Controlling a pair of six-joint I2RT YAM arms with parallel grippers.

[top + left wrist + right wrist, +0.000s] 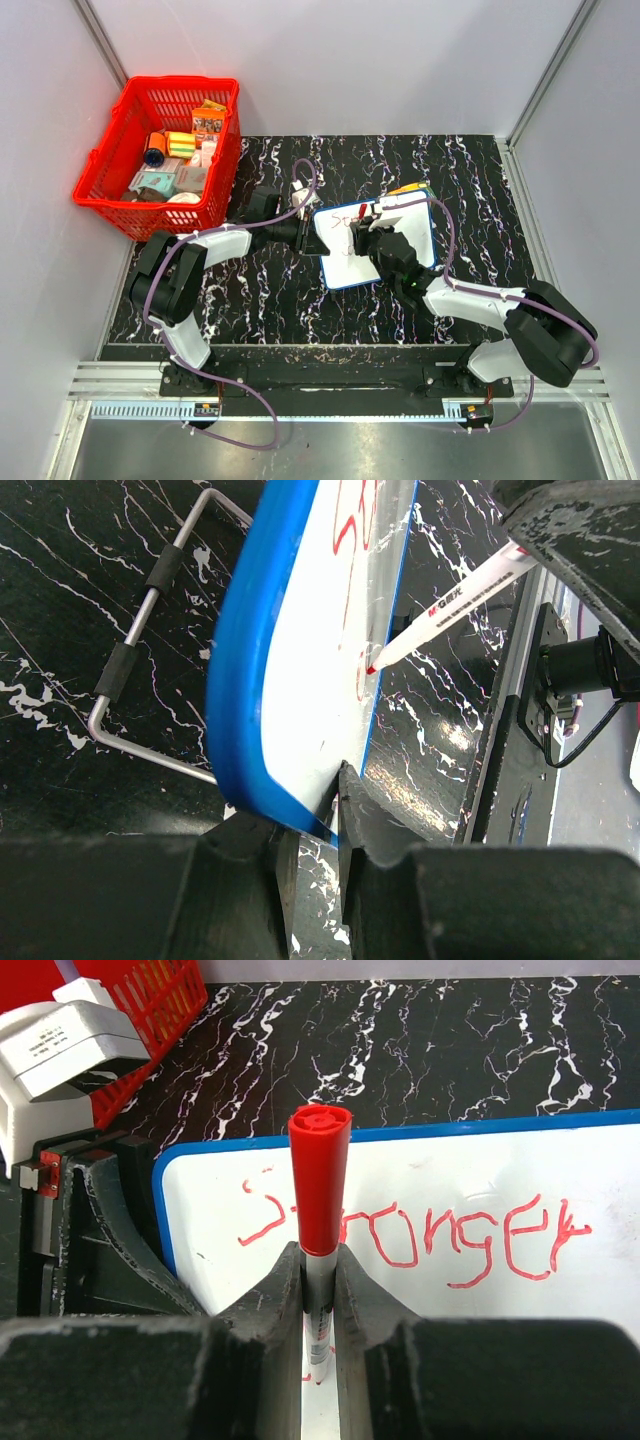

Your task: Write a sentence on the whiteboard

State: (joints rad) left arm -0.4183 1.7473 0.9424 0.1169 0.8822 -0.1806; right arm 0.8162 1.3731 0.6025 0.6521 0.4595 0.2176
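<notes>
— Where's our whiteboard (345, 265)?
— Mid-table (480, 180), its left edge pinched by our left gripper (335, 810).
— And our right gripper (318, 1270)?
— It clamps the marker (320, 1175), tip touching the board just below the red sentence (415, 1240).

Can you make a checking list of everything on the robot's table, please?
Surface: black marble-pattern table, white veins.
Job's things: whiteboard held at its edge; red word "Stronger" on it; red-capped marker, tip touching the board.
Clutter: red basket of small packages, far left; wire stand by the board.
Grippers: left gripper fingers clamp the board's edge; right gripper shut on the marker.
Cables: purple cables along both arms.
Surroundings: pale walls; metal rail in front.
</notes>
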